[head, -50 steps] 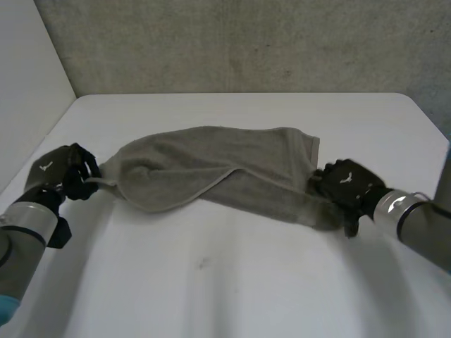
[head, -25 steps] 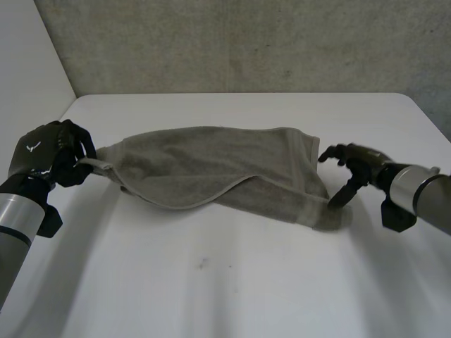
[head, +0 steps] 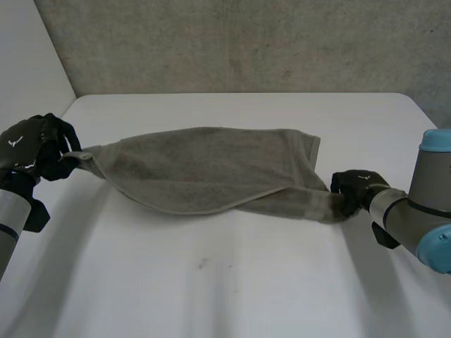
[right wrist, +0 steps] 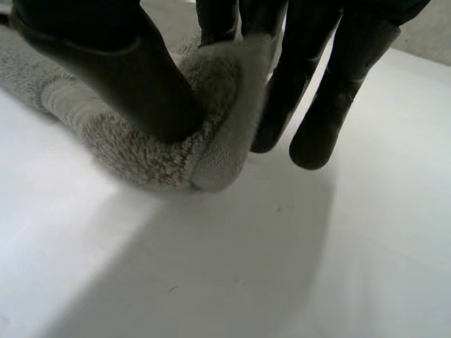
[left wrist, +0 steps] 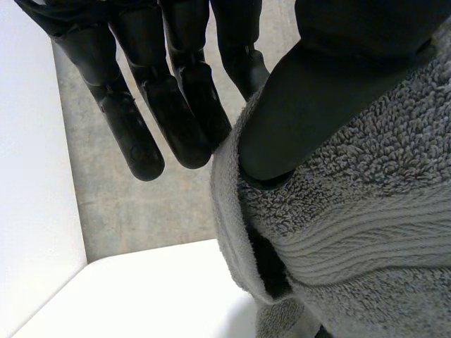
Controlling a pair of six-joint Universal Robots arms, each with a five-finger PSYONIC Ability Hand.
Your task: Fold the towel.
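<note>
My left hand (head: 32, 148) pinches one end of the grey towel (head: 211, 169) between thumb and fingers. My right hand (head: 354, 186) pinches the opposite end, low on the white table (head: 232, 282)

One towel (head: 211, 169), mid-frame. One white table (head: 232, 289). Two black hands: left hand (head: 34, 148) at frame left, right hand (head: 354, 189) at frame right. One wall (head: 246, 42), top.
</note>
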